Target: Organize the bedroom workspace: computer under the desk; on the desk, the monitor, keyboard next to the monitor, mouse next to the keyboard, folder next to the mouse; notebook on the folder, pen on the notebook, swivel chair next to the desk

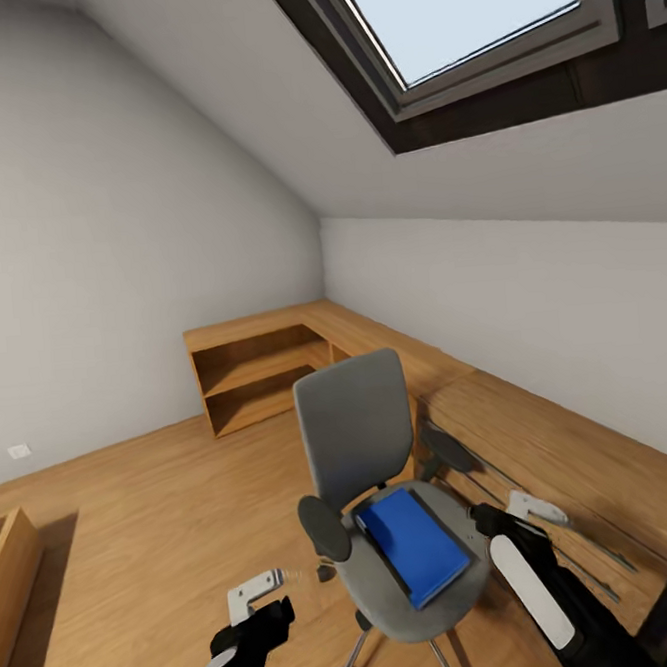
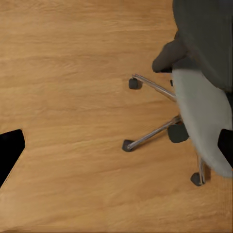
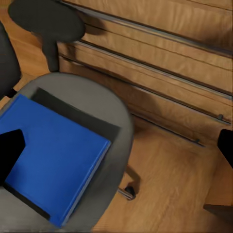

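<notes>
Blue folder [image 1: 414,545] flat on swivel chair [image 1: 356,432] seat, near right-hand edge. Right gripper [image 1: 533,507] just beside seat, left gripper [image 1: 255,588] over wood floor [image 1: 157,508]; both are open. Wooden shelf unit [image 1: 256,365] behind chair.

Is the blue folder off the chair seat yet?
No, the folder lies flat on the swivel chair seat in the head view.
</notes>
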Tool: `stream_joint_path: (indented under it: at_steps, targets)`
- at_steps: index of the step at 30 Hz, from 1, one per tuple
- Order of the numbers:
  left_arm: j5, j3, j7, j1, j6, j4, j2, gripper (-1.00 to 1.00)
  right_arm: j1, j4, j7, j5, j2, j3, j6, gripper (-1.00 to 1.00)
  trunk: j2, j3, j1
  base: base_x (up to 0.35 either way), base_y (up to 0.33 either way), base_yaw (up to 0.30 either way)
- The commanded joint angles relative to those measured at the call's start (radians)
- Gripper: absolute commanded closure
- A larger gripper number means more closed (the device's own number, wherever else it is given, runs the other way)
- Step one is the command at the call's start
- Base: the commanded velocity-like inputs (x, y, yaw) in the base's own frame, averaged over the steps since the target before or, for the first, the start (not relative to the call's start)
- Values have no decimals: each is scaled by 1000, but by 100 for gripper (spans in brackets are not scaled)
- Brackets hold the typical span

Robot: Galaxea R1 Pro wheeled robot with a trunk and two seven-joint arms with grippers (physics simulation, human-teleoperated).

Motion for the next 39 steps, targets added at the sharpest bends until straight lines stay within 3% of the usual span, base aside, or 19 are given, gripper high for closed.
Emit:
stream_joint_path:
  at_steps: [1,2,6,15,39]
  targets:
    - [2,11,6,-2,6,5,1,-100,-1,-2,-7,-5,-2,14,4,-100,-1,-1,0,0,0,277]
    - [4,70,3,-2,6,21,1,-100,-1,-2,-6,-4,-3,46,4,-100,-1,-1,0,0,0,277]
    - [5,91,1,-2,6,27,0,-100,-1,-2,-6,-4,-3,57,3,-100,-1,-2,0,0,0,272]
    - [5,103,-2,-2,6,31,0,-100,-1,-2,-6,-3,-5,61,3,-100,-1,-2,0,10,0,100]
    - [-1,112,4,-2,6,31,1,-100,-1,-9,-8,-7,-5,55,1,-100,-1,-2,0,153,0,2]
